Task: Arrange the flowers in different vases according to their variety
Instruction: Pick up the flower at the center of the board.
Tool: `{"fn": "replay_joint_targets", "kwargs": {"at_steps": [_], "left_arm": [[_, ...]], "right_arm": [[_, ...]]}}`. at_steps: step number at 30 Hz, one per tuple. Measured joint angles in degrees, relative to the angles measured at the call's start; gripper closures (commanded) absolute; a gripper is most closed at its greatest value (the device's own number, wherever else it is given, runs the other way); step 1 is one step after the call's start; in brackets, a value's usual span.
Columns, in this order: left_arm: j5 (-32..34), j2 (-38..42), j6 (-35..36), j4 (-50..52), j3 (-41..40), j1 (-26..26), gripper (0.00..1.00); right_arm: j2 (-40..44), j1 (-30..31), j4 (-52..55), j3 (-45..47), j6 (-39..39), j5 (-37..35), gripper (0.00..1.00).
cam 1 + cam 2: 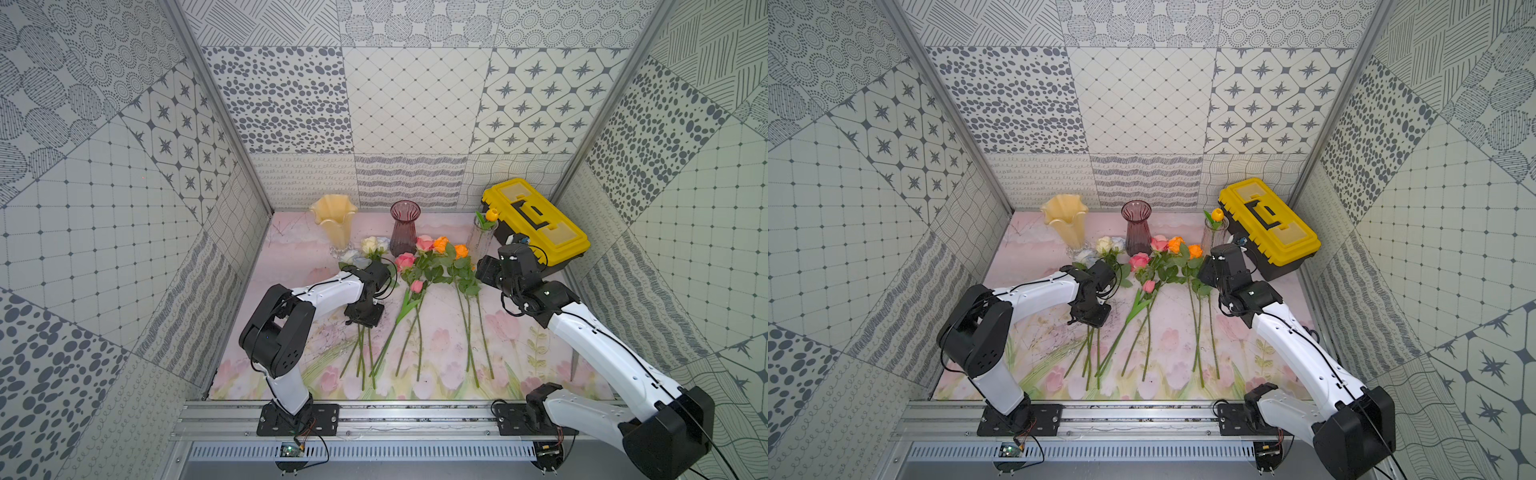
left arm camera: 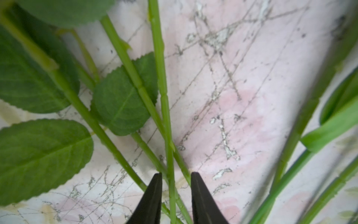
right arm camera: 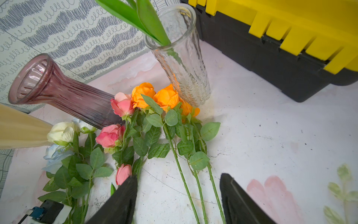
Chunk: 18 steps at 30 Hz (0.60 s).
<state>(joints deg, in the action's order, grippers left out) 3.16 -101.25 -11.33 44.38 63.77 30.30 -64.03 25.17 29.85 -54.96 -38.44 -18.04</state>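
Stems [image 2: 164, 108] of the white flowers [image 1: 370, 245] run between the tips of our left gripper [image 2: 176, 174], whose jaws stand narrowly apart, not yet pinching. Our right gripper [image 3: 179, 177] hangs wide open and empty above the orange flowers [image 3: 166, 97]. Loose flowers lie mid-mat [image 1: 299, 257], heads toward its far edge, where we see the cream vase [image 1: 334, 220], purple vase [image 1: 404, 228] and clear vase [image 1: 481, 239], the last holding a yellow bud [image 1: 492, 214].

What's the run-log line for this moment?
left hand: open astride pale-flower stems | right hand: open, empty, by orange flowers | clear vase: holds one yellow bud
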Motion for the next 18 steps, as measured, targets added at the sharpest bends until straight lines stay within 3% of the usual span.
{"fn": "replay_joint_targets", "kwargs": {"at_steps": [18], "left_arm": [[1.75, -1.20, 0.31, 0.26, 0.63, 0.02, 0.99]], "right_arm": [[1.46, 0.00, 0.48, 1.84, -1.09, -0.39, 0.30]]}}
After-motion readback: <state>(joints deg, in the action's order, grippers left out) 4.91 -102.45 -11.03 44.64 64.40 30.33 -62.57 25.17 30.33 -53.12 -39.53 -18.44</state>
